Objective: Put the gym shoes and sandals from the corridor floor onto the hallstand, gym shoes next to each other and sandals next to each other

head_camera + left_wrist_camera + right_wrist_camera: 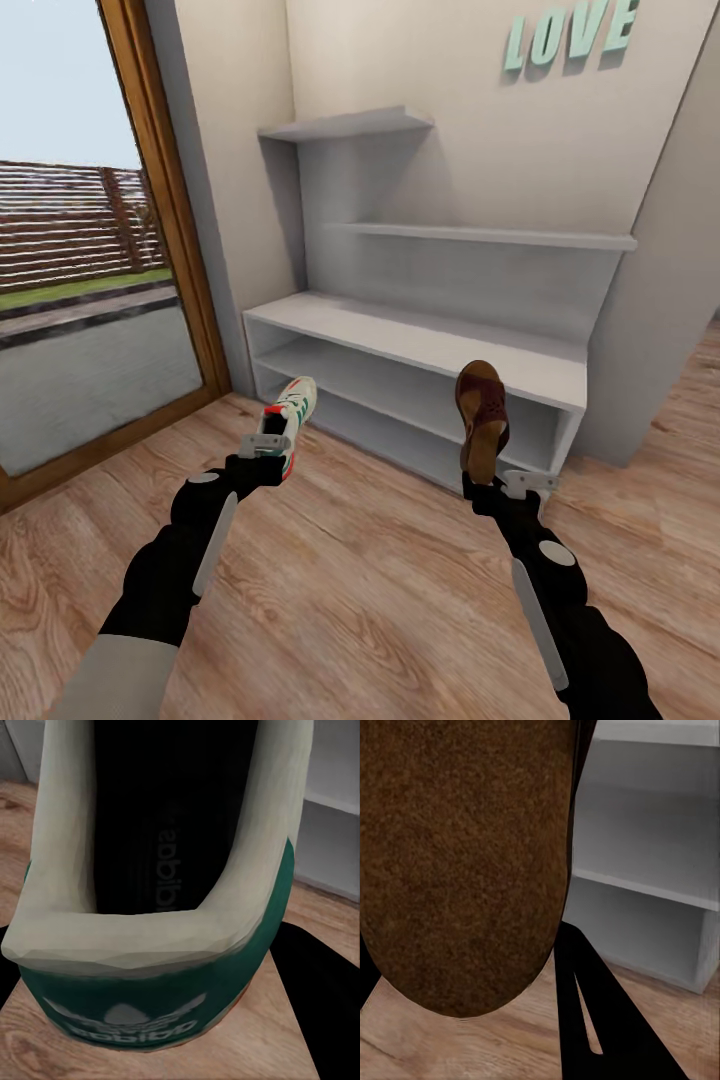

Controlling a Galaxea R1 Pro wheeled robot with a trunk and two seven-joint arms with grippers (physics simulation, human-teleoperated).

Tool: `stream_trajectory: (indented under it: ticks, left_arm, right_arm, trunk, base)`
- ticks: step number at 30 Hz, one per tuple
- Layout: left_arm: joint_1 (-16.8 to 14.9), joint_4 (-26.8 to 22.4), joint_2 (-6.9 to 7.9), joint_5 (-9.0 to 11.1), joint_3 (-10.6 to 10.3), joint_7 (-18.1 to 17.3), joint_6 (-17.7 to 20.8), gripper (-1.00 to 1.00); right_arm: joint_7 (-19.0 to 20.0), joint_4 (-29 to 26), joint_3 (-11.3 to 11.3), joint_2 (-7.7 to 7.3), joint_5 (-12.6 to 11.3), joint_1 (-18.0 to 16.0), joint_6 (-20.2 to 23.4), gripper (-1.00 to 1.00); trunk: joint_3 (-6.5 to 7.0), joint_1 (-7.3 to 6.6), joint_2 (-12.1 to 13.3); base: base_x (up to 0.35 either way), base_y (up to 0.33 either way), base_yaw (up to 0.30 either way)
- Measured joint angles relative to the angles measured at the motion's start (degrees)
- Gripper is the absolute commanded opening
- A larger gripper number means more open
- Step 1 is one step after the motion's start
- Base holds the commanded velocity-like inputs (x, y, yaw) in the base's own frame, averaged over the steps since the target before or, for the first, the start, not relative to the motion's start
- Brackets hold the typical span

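A gym shoe (290, 420) and a sandal (482, 415) are both off the floor (380, 590), carried in front of the hallstand (430, 345), whose bench top and tiers hold no shoes yet. So nothing is placed so far, and the other shoe and sandal remain to fetch. The left gripper (268, 443) is clamped on the shoe's heel; the right gripper (500, 485) grips the sandal by its heel end, toe up.

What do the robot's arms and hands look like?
Both arms are chunky and black, each with a long pale grey strip and a round grey cap. The left arm turns light grey near the shoulder. The left gripper and right gripper have black fingers.
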Motion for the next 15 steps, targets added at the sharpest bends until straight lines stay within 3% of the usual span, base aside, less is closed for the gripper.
stream_trajectory:
  ticks: [8,15]
  left_arm:
    - [-0.01,0.02,-0.01,-0.01,-0.01,0.00,-0.01,-1.00]
    - [-0.02,0.01,-0.01,0.00,-0.01,0.00,0.00,-1.00]
  right_arm:
    - [-0.01,-0.02,-0.01,0.00,0.01,0.02,0.01,-1.00]
    - [0.04,-0.02,-0.01,0.01,-0.01,0.00,0.00,-1.00]
  trunk:
    - [0.00,0.00,0.00]
    - [0.11,0.02,0.00]
  base:
    - [0.236,0.220,-0.255]
    - [0.055,0.284,-0.295]
